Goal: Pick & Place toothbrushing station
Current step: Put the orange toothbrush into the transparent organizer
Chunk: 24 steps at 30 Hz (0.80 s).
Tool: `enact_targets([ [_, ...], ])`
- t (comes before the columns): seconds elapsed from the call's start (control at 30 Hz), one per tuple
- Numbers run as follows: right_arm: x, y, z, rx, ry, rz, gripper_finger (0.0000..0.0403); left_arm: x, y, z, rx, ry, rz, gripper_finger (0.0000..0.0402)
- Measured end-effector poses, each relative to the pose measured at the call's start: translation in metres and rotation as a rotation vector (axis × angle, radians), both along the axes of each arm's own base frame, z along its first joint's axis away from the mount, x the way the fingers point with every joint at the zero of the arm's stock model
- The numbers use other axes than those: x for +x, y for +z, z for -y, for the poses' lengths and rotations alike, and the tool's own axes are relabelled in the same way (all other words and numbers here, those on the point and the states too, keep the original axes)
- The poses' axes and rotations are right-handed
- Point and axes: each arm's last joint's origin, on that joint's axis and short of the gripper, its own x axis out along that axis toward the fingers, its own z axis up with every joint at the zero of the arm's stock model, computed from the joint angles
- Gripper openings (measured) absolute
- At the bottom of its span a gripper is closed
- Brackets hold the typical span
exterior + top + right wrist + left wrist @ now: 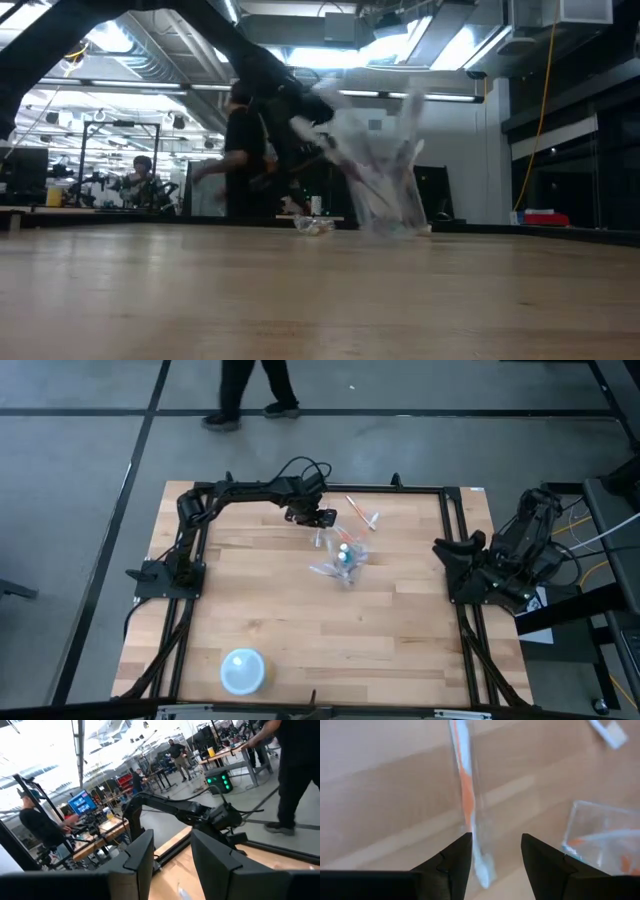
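Bowl point(243, 670) sits down at the near left edge. Left gripper point(322, 517) is at the far middle, fingers spread apart over a loose toothbrush point(467, 795), gripping nothing. Just right of it is the cup point(345, 560) stuffed with brushes. Right gripper point(447, 548) waits at the right edge, fingers apart, empty.

The counter point(300, 610) is a pale wooden top of jointed planks, framed by black rails. A clear plastic cup point(343, 563) stands near its middle, holding white toothbrushes and something teal. Beside it, toward the far edge, loose toothbrushes point(358, 511) lie flat on the wood. A pale blue bowl point(243, 670) sits well apart, near the front edge.
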Motion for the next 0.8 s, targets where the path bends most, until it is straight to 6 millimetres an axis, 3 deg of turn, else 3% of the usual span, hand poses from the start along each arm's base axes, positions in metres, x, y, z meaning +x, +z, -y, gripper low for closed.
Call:
enact_targets([
  [0.43, 0.0, 0.001, -0.001, -0.011, -0.021, -0.041, 0.0132, 0.009, 0.016, 0.01, 0.002, -0.015, 0.079, 0.0168],
  [0.7, 0.0, 0.0, -0.001, -0.004, -0.042, -0.066, 0.0132, 0.021, 0.05, 0.002, 0.06, -0.019, 0.179, 0.0169],
  [0.8, 0.0, 0.0, -0.001, -0.007, -0.042, -0.067, 0.0132, 0.019, 0.057, 0.001, 0.07, -0.016, 0.142, 0.0169],
])
